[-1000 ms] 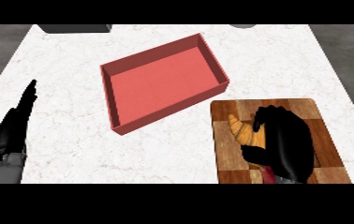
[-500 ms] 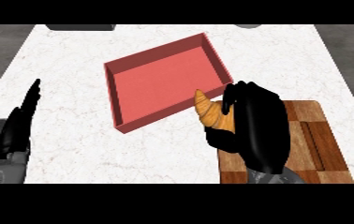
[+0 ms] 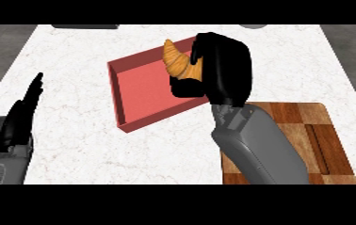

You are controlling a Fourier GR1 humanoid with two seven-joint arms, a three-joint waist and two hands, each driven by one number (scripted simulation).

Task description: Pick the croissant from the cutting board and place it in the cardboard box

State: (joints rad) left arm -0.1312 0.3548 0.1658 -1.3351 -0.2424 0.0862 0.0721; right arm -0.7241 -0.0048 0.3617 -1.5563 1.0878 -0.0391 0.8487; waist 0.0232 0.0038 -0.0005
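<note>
Fingers of the right hand (image 3: 221, 68) curl around the croissant (image 3: 178, 60), held above the red box (image 3: 142, 90) with its long axis running away from the robot, left of the palm.

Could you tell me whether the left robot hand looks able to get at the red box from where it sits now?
Probably yes: the left robot hand rests open at the counter's left edge, with only bare counter between it and the red box.
</note>
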